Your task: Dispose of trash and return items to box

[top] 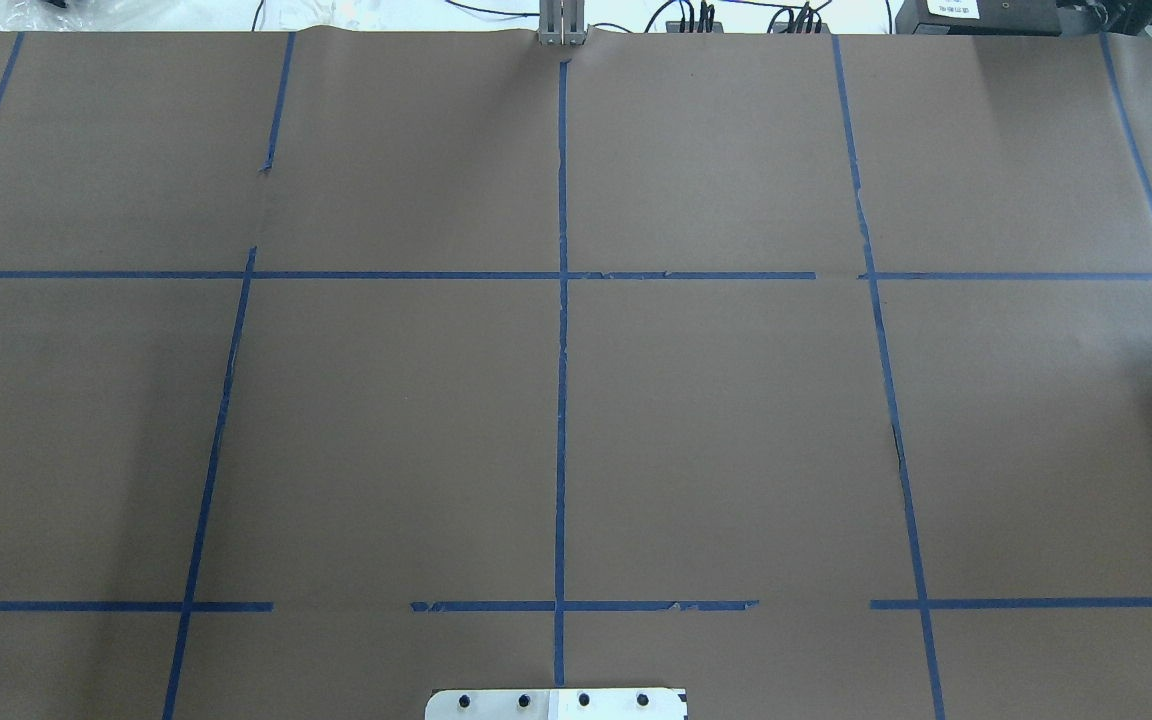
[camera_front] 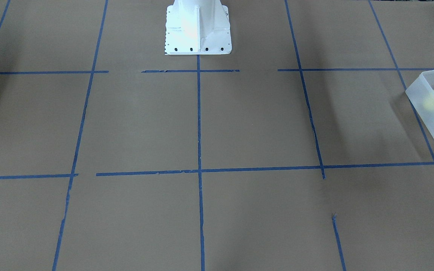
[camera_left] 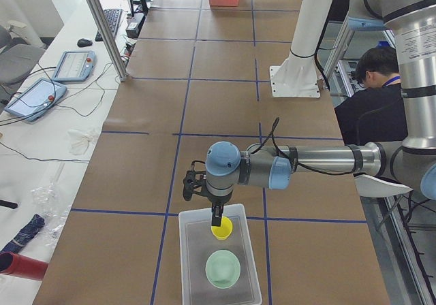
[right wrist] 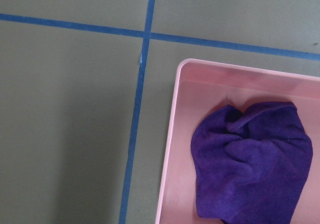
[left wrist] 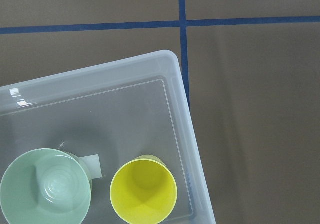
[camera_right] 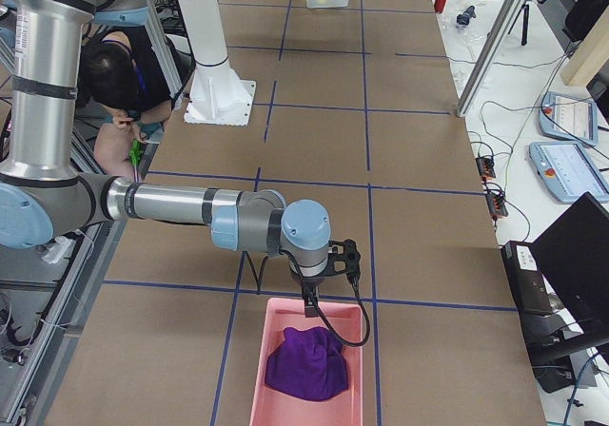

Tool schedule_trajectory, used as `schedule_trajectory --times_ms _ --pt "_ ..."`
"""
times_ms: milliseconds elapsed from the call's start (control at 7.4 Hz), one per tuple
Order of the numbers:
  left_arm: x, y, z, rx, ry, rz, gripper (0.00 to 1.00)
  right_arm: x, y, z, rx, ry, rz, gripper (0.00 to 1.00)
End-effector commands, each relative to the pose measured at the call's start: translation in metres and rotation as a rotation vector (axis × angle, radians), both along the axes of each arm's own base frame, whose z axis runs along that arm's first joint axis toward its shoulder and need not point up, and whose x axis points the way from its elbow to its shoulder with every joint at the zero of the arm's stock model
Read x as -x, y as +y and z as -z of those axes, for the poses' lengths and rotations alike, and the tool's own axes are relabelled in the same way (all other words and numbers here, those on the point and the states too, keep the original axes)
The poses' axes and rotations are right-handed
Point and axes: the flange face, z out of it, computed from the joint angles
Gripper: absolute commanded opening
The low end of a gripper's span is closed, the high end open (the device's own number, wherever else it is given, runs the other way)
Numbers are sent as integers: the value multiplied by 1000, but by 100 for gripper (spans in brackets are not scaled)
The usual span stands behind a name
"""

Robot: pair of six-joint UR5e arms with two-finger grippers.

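Resting in box: yellow cup [left wrist: 143, 191] and green bowl [left wrist: 45, 189], side by side, both mouth up, close but with a gap between them
Box: translucent bin [left wrist: 125, 81] on the brown-paper table [top: 386, 420], at the end on the robot's left, skewed to the blue tape lines [top: 562, 400]
Label: small white label [left wrist: 93, 166] on the box floor, between bowl and cup
Cup spot: near the box's end wall closest to the left arm; bowl further along the box
Left gripper: [camera_left: 216, 218] pointing down over the cup end of the box, tip at the cup rim in the side view; contact with the cup unclear
Left pincer state: cannot tell, seen only from the side
Right gripper: [camera_right: 310, 308] pointing down over the near edge of the pink bin [right wrist: 172, 134]
Right pincer state: cannot tell, seen only from the side
Pink bin content: purple cloth [right wrist: 250, 159], bunched up, lying inside
Robot base: white mount [camera_front: 198, 30] at mid table edge
Person [camera_left: 378, 90]: seated behind the robot, head down
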Motion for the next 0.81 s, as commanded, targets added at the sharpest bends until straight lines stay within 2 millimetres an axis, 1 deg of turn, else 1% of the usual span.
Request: schedule_trajectory --times_ms 0,270,405,541,676 --pt "4 -2 5 -17 -27 8 100 2 4 -5 10 -3 5 100" --pt "4 -2 5 -17 -25 8 100 3 4 -5 13 -1 7 100" --pt "5 -1 5 -17 -25 10 100 7 3 -5 11 -1 16 100" --pt "4 -1 6 -15 -24 10 100 12 1 -4 10 -3 27 100" --pt "4 -1 7 -17 -19 9 100 22 -1 -5 11 3 56 100"
